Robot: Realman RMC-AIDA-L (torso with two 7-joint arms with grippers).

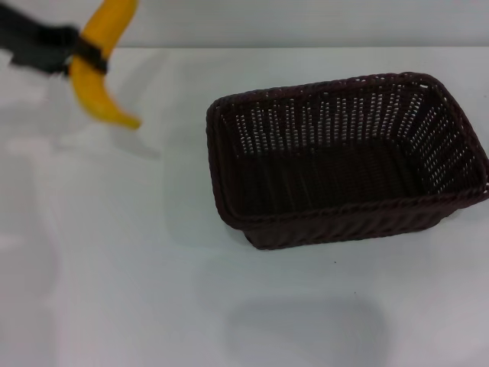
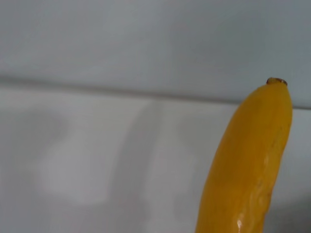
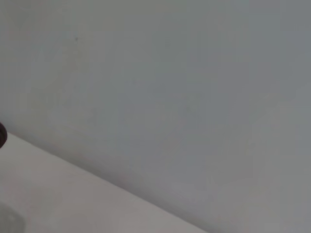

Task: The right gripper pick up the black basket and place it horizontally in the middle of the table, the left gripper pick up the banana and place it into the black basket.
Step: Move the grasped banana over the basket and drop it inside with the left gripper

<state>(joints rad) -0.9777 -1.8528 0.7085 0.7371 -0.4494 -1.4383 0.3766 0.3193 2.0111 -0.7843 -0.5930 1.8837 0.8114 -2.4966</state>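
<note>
Now my left gripper [image 1: 85, 55] is up at the far left of the table [image 1: 114, 267], fingers pinching the banana [image 1: 103, 65] around its middle. The fruit hangs clear of the surface, nearly upright and tilted, one end pointing down toward the table, the other running out past the top of the head view. In the left wrist view only the yellow body and its small dark tip show, with the white surface and wall behind.

The black basket [image 1: 344, 160] sits right of centre, long side across, opening up and nothing inside; I judge that step done. My right gripper is nowhere in view; its wrist camera shows bare wall, a strip of table and a bit of something dark at the left edge.

What worries me is the grip. I hold a smooth, curved skin at a single narrow band, so a fast swing could let the banana pivot or slide out before I reach the basket. If I travel too low, the hanging end may catch the near braided rim and shove the basket.

Nothing stands between me and the basket, just open white surface.
</note>
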